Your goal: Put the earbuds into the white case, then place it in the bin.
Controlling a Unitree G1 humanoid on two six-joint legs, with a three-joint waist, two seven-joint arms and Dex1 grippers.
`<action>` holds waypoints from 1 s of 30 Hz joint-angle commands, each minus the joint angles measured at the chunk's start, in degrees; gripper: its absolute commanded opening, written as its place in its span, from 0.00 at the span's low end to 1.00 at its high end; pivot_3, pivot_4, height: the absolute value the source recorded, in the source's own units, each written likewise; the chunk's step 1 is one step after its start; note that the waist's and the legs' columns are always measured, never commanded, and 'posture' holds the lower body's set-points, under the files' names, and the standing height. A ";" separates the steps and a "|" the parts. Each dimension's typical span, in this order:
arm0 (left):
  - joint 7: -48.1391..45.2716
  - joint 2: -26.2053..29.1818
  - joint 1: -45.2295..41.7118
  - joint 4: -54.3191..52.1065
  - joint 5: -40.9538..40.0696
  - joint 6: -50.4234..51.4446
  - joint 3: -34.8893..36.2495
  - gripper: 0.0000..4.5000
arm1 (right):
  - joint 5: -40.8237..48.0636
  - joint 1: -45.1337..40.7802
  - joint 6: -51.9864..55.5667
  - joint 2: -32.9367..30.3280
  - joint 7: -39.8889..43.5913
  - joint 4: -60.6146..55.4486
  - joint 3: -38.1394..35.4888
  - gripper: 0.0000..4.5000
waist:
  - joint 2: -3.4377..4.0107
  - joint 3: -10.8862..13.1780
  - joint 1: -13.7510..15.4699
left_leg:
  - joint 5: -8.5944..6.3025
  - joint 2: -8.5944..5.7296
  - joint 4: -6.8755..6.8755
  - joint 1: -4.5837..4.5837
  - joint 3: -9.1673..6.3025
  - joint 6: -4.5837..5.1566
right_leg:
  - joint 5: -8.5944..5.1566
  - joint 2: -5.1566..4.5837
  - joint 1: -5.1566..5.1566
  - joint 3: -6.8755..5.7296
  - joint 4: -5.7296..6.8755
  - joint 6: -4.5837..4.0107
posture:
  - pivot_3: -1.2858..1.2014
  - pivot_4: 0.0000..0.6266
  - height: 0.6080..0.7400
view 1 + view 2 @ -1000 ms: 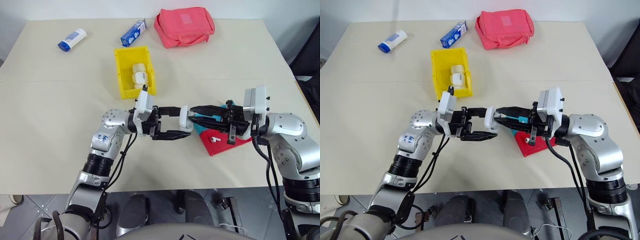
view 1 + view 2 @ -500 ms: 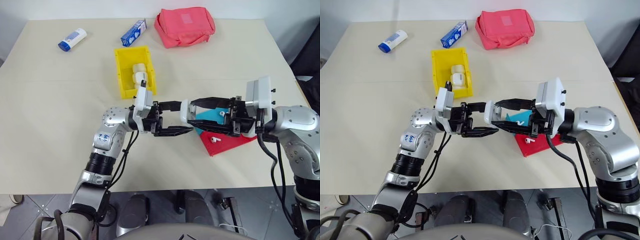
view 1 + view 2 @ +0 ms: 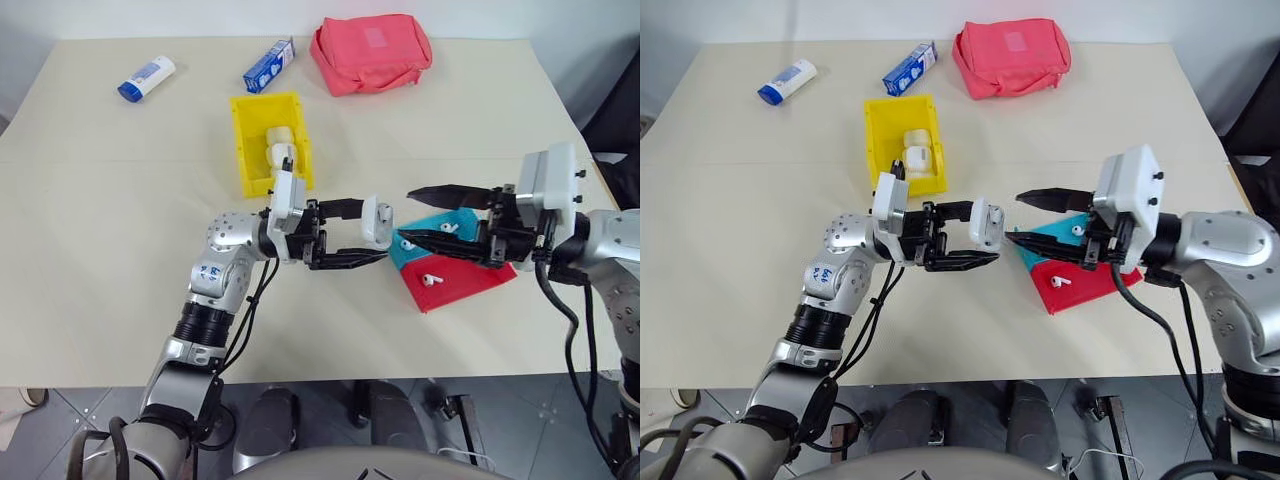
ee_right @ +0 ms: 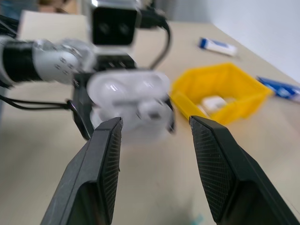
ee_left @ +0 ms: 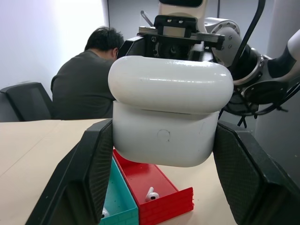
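My left gripper (image 3: 372, 232) is shut on the white case (image 3: 376, 220), holding it above the table with its fingers pointing toward the right arm. In the left wrist view the case (image 5: 168, 112) sits between both black fingers. My right gripper (image 3: 407, 213) is open and empty, a short gap to the right of the case, above the trays. One earbud (image 3: 430, 280) lies in the red tray (image 3: 470, 280). Others (image 3: 450, 228) rest in the teal tray (image 3: 425, 228). The yellow bin (image 3: 243, 150) stands behind the left gripper and holds white cases (image 3: 280, 150).
A pink pouch (image 3: 370, 52), a blue and white carton (image 3: 268, 65) and a white tube with a blue cap (image 3: 145, 78) lie along the far side of the table. A person (image 5: 82, 84) sits with their back turned, beyond the table.
My right gripper has opened and drawn back to the right and up, away from the case it was touching. The left gripper has kept still with the case.
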 commanded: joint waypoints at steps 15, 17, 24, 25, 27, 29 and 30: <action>2.22 0.91 -1.33 0.42 -1.06 -0.52 3.52 0.62 | 1.16 34.59 2.62 0.98 -1.66 -9.78 -31.08 0.53 | 0.00 0.00 1.15 | -0.10 0.03 -0.01 0.03 0.08 0.11 | 0.02 0.04 0.04 0.05 -0.05 0.02 | 0.52 0.24 1.00; 2.00 1.00 -1.33 0.54 -1.04 -0.55 3.59 0.62 | 1.41 34.85 2.57 0.60 -1.85 -9.58 -31.25 0.53 | 0.00 0.00 1.14 | -0.10 0.03 -0.01 0.02 0.08 0.12 | 0.02 0.04 0.04 0.06 -0.10 0.02 | 0.52 0.24 1.00; 1.68 1.11 -0.94 0.17 -0.89 -0.46 3.64 0.62 | 1.53 32.10 2.79 -1.62 -2.33 -8.07 -28.52 0.53 | 0.00 0.00 1.18 | -0.11 0.03 -0.01 0.02 0.08 0.14 | 0.03 0.04 0.04 0.07 -0.42 0.01 | 0.52 0.24 1.00; 1.70 1.12 -0.93 0.17 -0.88 -0.42 3.62 0.62 | 1.47 31.34 2.78 -2.08 -2.24 -7.70 -27.81 0.53 | 0.00 0.00 1.17 | -0.12 0.02 -0.01 0.02 0.09 0.14 | 0.04 0.04 0.05 0.09 -0.44 -0.01 | 0.52 0.24 1.00; 1.71 1.27 -0.31 -0.50 -0.88 -0.29 3.46 0.62 | 0.76 27.25 2.65 -4.46 -1.90 -5.32 -24.14 0.53 | 0.00 0.00 1.11 | -0.12 0.03 -0.01 0.02 0.09 0.15 | 0.04 0.04 0.04 0.10 -0.45 -0.01 | 0.52 0.24 1.00; 1.86 1.34 0.22 -1.08 -0.87 -0.15 3.31 0.62 | -0.55 23.14 2.08 -6.54 -1.17 -2.50 -20.02 0.53 | 0.00 0.00 0.99 | -0.12 0.02 -0.01 0.02 0.11 0.15 | 0.03 0.04 0.04 0.11 -0.46 -0.06 | 0.52 0.24 1.00; 1.97 1.38 0.47 -1.38 -0.87 -0.05 3.25 0.62 | -1.65 21.58 1.58 -7.61 -0.45 -1.06 -17.84 0.53 | 0.00 0.00 0.95 | -0.12 0.02 -0.01 0.03 0.12 0.15 | 0.03 0.04 0.04 0.13 -0.47 -0.07 | 0.52 0.24 1.00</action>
